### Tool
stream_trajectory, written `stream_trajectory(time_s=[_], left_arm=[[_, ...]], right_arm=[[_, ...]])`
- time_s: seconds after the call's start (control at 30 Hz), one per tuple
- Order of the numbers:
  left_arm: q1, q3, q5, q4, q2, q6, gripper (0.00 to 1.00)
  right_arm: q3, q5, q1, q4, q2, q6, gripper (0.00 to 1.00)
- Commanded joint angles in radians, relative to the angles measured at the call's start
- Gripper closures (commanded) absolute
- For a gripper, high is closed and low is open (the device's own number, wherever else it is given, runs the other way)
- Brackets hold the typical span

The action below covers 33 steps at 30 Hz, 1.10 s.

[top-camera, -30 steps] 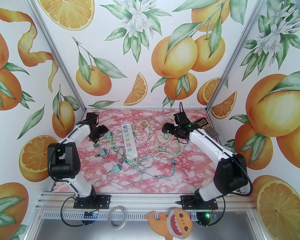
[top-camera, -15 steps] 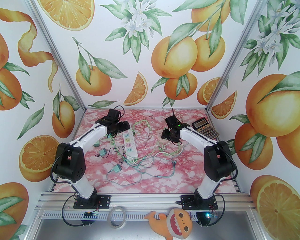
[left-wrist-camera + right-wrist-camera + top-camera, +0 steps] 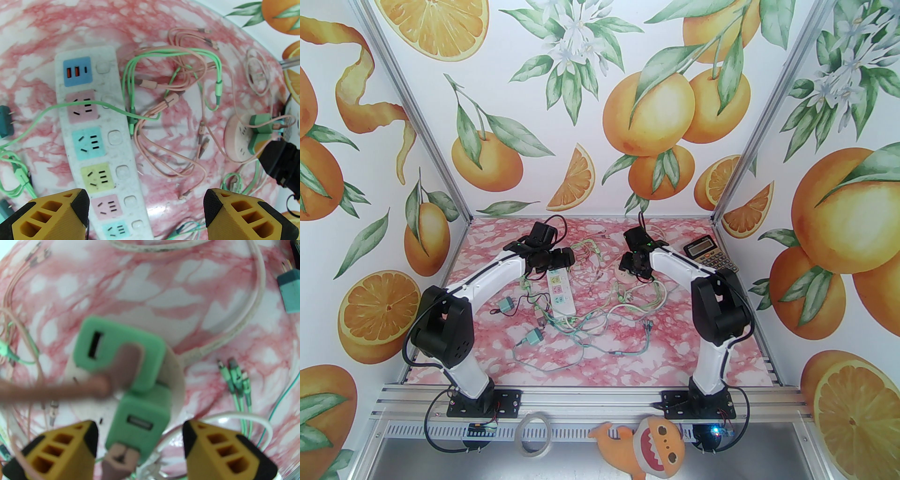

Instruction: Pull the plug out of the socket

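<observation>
Seen from above, the left fingers (image 3: 563, 257) hover over the far end of a white power strip (image 3: 560, 300) on the pink marbled surface (image 3: 562, 370), and the right fingers (image 3: 628, 265) hang over a round socket (image 3: 626, 278) among loose cables (image 3: 600, 323). The left wrist camera shows the left fingers (image 3: 78, 206) spread wide and empty above the power strip (image 3: 93, 140). The right wrist camera shows the right fingers (image 3: 91, 436) wide apart and gripping nothing, with a green plug (image 3: 140, 415) seated in the socket (image 3: 175, 378) between them, beside a second plug (image 3: 112, 350).
</observation>
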Motion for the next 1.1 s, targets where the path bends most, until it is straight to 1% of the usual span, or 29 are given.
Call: stream_trajectory(time_s=[0.0, 0.23, 0.3, 0.5, 0.57, 0.7, 0.83, 0.93, 1.07], left_arm=[[-0.015, 0.005, 0.011, 0.024, -0.029, 0.024, 0.16], [-0.023, 0.024, 0.023, 0.021, -0.004, 0.024, 0.16], [-0.023, 0.030, 0.029, 0.023, 0.002, 0.028, 0.16], [-0.030, 0.048, 0.044, 0.027, 0.022, 0.046, 0.16], [-0.031, 0.051, 0.056, 0.031, 0.029, 0.050, 0.16], [-0.032, 0.059, 0.085, 0.042, 0.042, 0.062, 0.16], [-0.041, 0.069, 0.120, 0.064, 0.061, 0.072, 0.17], [-0.058, 0.090, 0.158, 0.084, 0.093, 0.081, 0.20], [-0.091, 0.147, 0.197, 0.098, 0.158, 0.086, 0.27]], right_arm=[[0.029, 0.071, -0.001, -0.006, 0.032, 0.010, 0.40], [0.008, 0.085, -0.002, 0.025, 0.019, -0.051, 0.51], [-0.010, 0.084, -0.002, 0.038, 0.004, -0.089, 0.56], [-0.095, 0.019, -0.002, 0.117, -0.065, -0.231, 0.57], [-0.137, 0.010, -0.003, 0.141, -0.100, -0.281, 0.61], [-0.205, -0.028, -0.007, 0.167, -0.162, -0.367, 0.59], [-0.242, -0.061, -0.016, 0.174, -0.187, -0.398, 0.55], [-0.248, -0.070, -0.019, 0.176, -0.186, -0.398, 0.54], [-0.241, -0.076, -0.021, 0.165, -0.202, -0.393, 0.47]])
